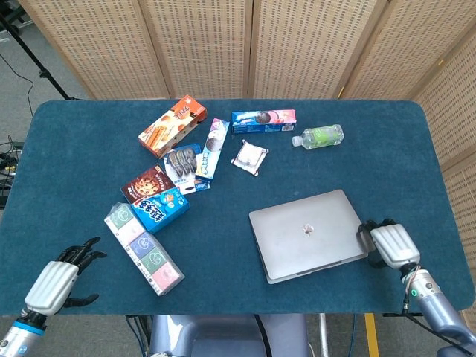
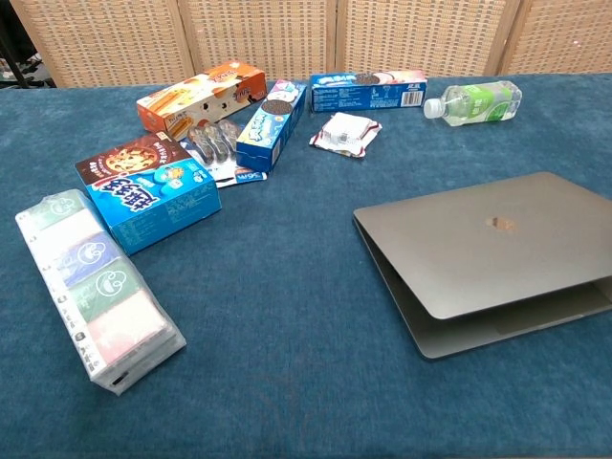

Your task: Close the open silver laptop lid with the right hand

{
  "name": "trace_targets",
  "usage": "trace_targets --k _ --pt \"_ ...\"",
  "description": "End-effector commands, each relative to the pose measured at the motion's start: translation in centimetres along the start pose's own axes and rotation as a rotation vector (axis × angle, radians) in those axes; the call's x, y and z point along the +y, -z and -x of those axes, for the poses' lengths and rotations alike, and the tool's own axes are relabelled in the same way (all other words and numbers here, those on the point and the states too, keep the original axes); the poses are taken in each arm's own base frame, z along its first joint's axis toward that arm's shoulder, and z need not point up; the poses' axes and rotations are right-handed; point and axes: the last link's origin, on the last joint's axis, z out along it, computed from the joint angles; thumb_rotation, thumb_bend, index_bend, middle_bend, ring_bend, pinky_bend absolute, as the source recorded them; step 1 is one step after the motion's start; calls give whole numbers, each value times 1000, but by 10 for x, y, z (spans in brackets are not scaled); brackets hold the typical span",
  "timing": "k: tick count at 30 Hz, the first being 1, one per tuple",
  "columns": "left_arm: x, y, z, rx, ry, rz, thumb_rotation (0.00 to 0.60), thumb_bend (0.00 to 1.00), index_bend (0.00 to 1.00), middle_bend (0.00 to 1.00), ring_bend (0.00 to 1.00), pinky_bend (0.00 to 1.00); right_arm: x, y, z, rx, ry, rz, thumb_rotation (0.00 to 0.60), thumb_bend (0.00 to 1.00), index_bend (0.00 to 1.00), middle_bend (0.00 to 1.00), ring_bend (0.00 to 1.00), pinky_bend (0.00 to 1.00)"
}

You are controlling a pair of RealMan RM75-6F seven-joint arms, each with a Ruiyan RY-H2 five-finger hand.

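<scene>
Your left hand hung released off the tabletop's near left corner, holding nothing. Near the right edge, your right hand touched the laptop lid, its clasp unclear; a thin gap remained underneath.

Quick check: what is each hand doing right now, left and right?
Left hand: open, fingers apart, holding nothing, low over the table's near left corner.
Right hand: at the laptop's right edge; grip cannot be told.
</scene>
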Motion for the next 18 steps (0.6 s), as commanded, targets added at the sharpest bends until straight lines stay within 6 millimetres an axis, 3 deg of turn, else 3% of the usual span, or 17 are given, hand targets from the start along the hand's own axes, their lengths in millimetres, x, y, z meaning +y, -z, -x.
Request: trace_targets --k 1,18 --pt "1 0 0 -3 -1 2 600 11 281 131 214 185 -1 2 5 -14 -1 0 600 17 287 290 449 256" --pt "2 4 -3 -6 2 8 600 11 280 131 214 185 -7 3 16 -41 -14 -5 600 17 284 285 449 256"
